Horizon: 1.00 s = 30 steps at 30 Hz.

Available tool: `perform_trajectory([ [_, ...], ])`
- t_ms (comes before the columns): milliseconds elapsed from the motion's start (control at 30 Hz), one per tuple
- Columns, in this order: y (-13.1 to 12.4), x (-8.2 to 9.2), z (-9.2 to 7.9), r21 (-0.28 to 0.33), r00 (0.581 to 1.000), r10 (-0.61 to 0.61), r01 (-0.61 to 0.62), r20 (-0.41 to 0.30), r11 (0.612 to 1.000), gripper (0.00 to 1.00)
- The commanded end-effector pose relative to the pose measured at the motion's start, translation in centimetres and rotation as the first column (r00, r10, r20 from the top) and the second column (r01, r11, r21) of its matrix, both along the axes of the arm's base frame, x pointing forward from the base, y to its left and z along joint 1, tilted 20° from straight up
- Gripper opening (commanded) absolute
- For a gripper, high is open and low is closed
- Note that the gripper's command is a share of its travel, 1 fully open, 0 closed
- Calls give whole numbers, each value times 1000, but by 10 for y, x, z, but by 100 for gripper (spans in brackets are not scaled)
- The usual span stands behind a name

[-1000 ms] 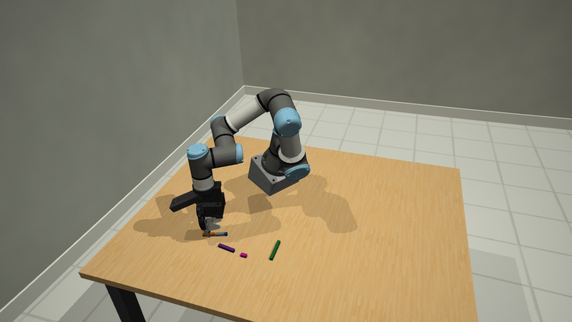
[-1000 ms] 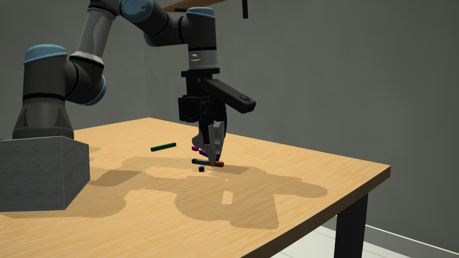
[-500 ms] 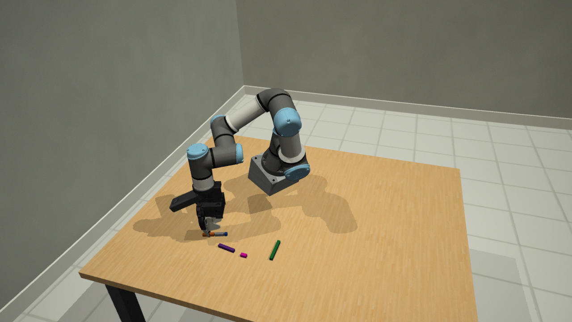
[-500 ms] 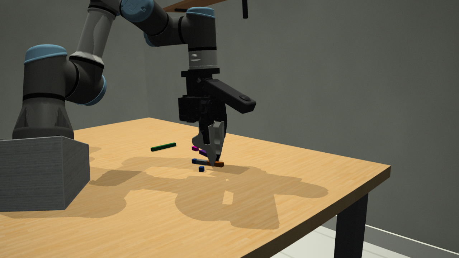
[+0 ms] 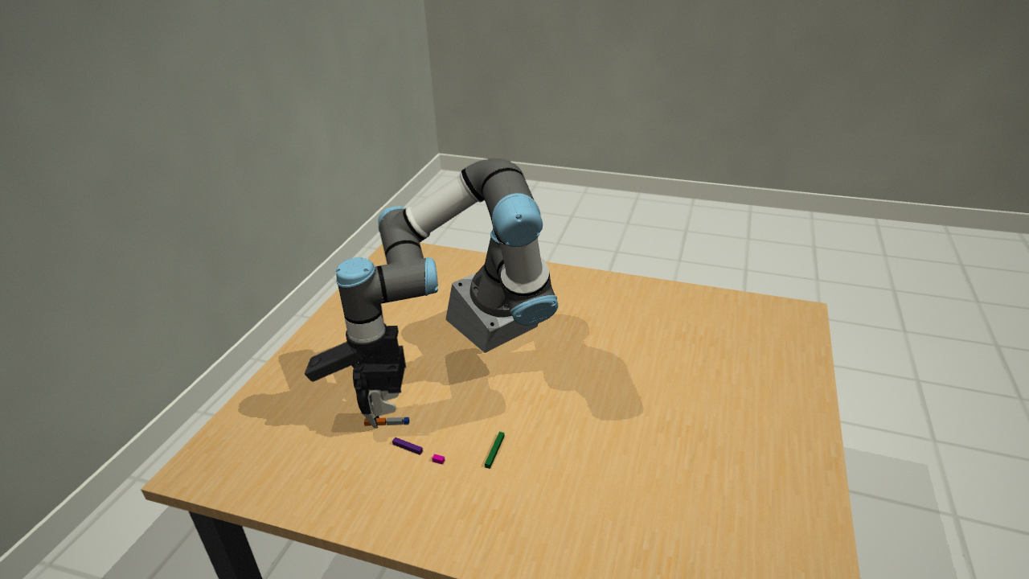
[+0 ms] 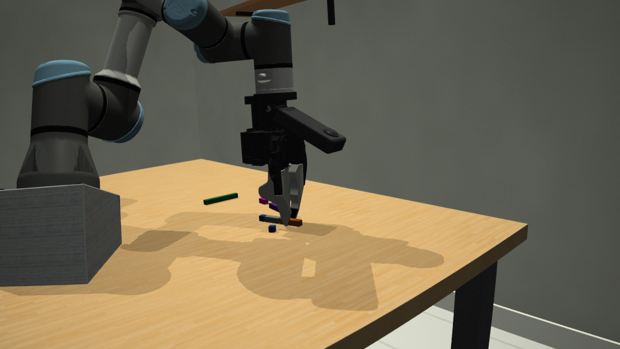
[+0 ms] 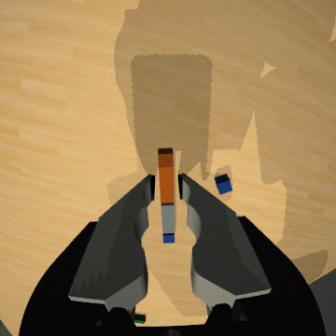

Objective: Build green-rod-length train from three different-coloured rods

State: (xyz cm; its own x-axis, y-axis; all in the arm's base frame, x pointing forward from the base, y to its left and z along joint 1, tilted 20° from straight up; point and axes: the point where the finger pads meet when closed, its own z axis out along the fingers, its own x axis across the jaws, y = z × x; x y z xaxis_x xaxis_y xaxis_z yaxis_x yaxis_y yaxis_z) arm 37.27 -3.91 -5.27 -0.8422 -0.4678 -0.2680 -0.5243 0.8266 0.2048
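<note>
Treat the orange rod [image 5: 381,420] [image 6: 296,222] [image 7: 166,182] as light and stiff, pinching squarely across mid-length with the tool [image 5: 373,423] [image 6: 290,220] [image 7: 166,176], slightly open astride it.

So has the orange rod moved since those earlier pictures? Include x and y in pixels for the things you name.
No. In the top and exterior views, the orange rod [image 5: 381,420] [image 6: 296,222] [image 7: 166,184] sits just where it did relative to the table's near corner [image 5: 146,494] [image 6: 523,228].
</note>
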Motion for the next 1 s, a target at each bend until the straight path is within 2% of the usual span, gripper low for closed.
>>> perform_trajectory([
  [0, -1, 1, 1, -2, 1000, 0, 0, 2, 1000, 11],
  [33, -1, 1, 1, -2, 1000, 0, 0, 2, 1000, 14],
  [567, -2, 0, 3, -2, 1000, 0, 0, 2, 1000, 14],
  [967, -11, -3, 30, -2, 1000, 0, 0, 2, 1000, 14],
])
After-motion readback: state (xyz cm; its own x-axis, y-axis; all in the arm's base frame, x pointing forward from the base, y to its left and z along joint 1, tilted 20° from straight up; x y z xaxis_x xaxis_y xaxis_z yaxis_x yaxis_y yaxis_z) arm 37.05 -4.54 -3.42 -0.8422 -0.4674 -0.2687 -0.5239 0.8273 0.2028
